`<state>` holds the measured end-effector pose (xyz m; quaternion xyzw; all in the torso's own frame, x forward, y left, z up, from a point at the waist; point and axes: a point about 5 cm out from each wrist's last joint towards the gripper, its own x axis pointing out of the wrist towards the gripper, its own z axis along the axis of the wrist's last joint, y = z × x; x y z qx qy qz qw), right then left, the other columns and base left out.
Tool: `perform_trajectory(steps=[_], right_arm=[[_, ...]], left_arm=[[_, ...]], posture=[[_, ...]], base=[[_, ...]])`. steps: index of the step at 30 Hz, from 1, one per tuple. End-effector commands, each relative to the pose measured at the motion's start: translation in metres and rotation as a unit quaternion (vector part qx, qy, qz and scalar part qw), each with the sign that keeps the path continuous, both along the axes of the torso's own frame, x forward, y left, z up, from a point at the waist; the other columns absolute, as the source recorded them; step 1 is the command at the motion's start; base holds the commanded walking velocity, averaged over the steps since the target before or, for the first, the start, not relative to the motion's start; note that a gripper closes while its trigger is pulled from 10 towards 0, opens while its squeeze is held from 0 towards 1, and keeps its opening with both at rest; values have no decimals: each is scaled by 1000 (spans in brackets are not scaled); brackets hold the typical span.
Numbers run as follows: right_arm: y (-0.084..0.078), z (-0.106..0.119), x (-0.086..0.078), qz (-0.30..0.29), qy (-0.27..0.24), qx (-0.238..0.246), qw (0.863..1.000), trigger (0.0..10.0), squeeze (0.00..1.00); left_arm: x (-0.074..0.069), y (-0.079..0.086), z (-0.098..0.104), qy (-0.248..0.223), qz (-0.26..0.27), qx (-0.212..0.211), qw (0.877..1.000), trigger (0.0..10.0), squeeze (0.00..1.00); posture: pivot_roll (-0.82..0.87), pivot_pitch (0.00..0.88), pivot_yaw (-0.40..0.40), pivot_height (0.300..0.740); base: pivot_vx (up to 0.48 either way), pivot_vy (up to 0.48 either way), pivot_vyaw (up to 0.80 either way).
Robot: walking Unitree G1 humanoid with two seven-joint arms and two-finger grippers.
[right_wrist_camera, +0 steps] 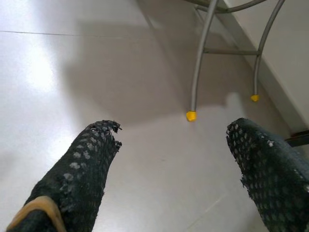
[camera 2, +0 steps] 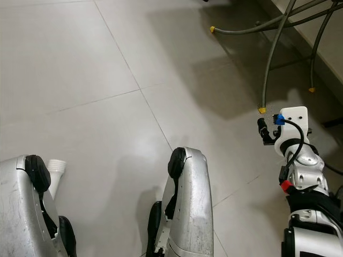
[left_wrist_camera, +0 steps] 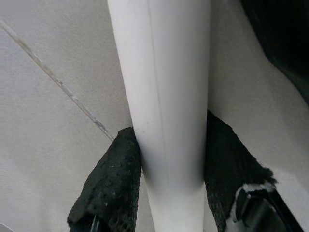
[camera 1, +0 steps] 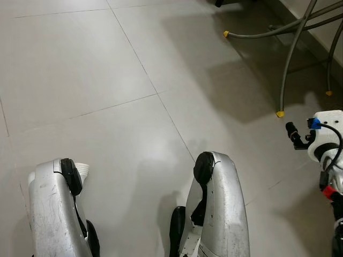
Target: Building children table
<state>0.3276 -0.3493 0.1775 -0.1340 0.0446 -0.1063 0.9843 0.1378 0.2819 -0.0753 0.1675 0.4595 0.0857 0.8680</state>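
1. Pale grey floor tiles [camera 1: 96, 69] with thin dark grout lines stretch ahead, with shadow falling across the far right part.
2. At the far right stands a grey metal frame [camera 1: 286, 59] of thin curved legs, each ending in a yellow foot cap [camera 1: 280, 113] on the floor.
3. The robot's two silver legs [camera 1: 217, 214] show at the near edge of the head views.
4. The left gripper [left_wrist_camera: 169, 164] pinches a white plastic table leg [left_wrist_camera: 161, 96]; its black textured fingers [left_wrist_camera: 113, 188] press on either side of the tube. The leg's flared end [camera 1: 81, 169] peeks out beside the robot's left knee.
5. The right gripper [right_wrist_camera: 171, 159] hangs well above the floor on the right, fingers spread wide apart with nothing between them, pointing toward the yellow-capped frame.
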Motion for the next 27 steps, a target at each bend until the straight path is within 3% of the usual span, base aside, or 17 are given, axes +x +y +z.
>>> perform_trajectory(steps=[1,2,3,5,7,15,27], right_arm=[[-4,-18,-8,-19,14,21,1000,10000,0],[1,-21,-7,-16,12,26,999,10000,0],[1,-21,-7,-16,12,26,999,10000,0],[6,-25,-5,-13,10,32,999,10000,0],[8,-26,-5,-12,8,34,999,10000,0],[8,-28,-7,-13,5,36,999,10000,0],[12,-32,-8,-17,-1,39,999,10000,0]], left_arm=[[3,4,3,-13,8,18,1000,0,0],[13,11,10,-32,13,34,999,0,0],[13,11,10,-32,13,34,999,0,0],[29,23,23,-58,25,57,996,0,0],[35,28,28,-66,30,68,995,0,0],[47,39,39,-72,39,95,992,0,0],[77,72,81,-146,82,182,969,0,0]], posture=[[-162,382,-262,300],[-153,378,-253,300],[-153,378,-253,300],[-144,371,-242,300],[-141,367,-234,300],[-134,363,-213,300],[-111,350,-189,300]], base=[[0,0,0],[0,0,0],[0,0,0],[0,0,0],[0,0,0],[0,0,0],[0,0,0]])
